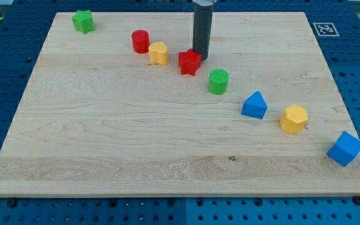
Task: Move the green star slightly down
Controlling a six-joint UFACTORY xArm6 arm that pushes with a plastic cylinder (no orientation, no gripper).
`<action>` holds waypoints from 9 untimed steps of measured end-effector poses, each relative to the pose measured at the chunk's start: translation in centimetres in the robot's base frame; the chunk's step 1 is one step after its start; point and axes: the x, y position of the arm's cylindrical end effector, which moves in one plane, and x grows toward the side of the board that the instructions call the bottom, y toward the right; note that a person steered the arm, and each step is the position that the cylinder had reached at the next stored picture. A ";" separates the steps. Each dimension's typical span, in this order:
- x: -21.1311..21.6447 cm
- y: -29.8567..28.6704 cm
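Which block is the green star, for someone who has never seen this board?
Start at the wooden board and go to its top left corner in the view. The green star sits there alone, far left of my tip; the other green block is round, mid-board.

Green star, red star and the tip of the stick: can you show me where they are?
green star [83,21]: camera view, middle of its top face, near the board's top left corner.
red star [190,62]: camera view, centre of its top face.
my tip [200,57]: camera view, very end of the rod, touching or nearly touching the red star's right side.

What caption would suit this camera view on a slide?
My tip rests beside the red star, far from the green star at the board's top-left corner.
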 end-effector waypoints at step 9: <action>-15.0 -25.4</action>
